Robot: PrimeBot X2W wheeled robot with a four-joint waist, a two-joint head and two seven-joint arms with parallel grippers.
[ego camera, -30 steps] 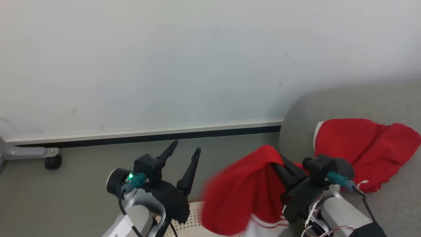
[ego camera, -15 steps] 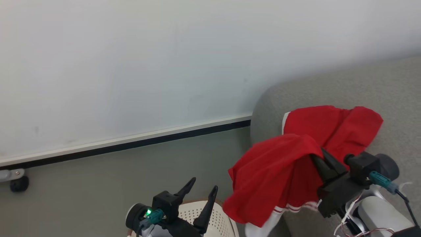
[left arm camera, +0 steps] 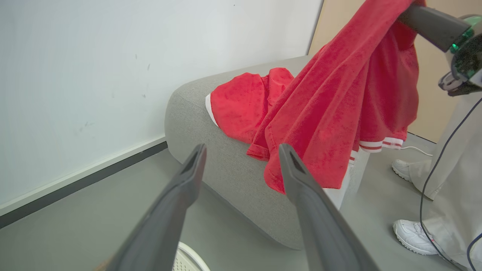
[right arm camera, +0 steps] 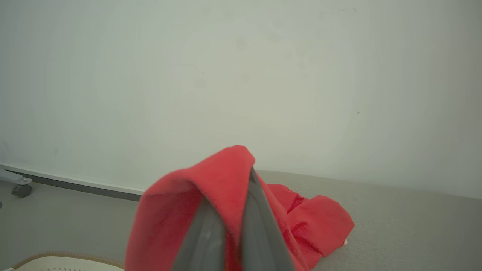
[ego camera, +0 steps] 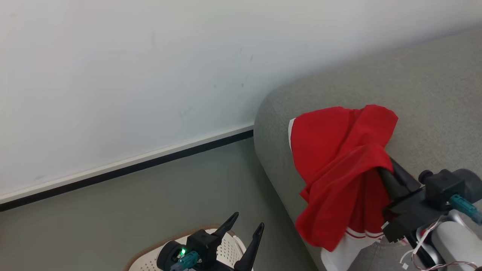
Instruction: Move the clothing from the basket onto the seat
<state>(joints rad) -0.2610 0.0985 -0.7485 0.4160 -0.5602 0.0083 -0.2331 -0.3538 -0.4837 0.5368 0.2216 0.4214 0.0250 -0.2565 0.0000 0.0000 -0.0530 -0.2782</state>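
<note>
My right gripper (ego camera: 386, 173) is shut on a red garment (ego camera: 339, 195) with white stripe trim, which hangs over the front left edge of the grey seat (ego camera: 433, 94). From the right wrist its fingers (right arm camera: 260, 222) pinch a fold of that garment (right arm camera: 180, 210). A second red garment (ego camera: 331, 128) lies crumpled on the seat just beyond it. My left gripper (ego camera: 247, 220) is open, with nothing between its fingers, above the cream basket (ego camera: 150, 256). In the left wrist view the left gripper (left arm camera: 243, 148) points at the seat (left arm camera: 196, 124) and the hanging garment (left arm camera: 339, 94).
A pale wall with a dark skirting strip (ego camera: 124, 169) runs behind the grey floor (ego camera: 169, 199). A person's white shoes (left arm camera: 414, 235) and pale trouser leg stand right of the seat. A caster (right arm camera: 20, 190) rests by the wall at the far left.
The head camera has swung right, bringing more of the seat into view. My right gripper has carried the red garment from beside the seat to over its edge. The left gripper stays open.
</note>
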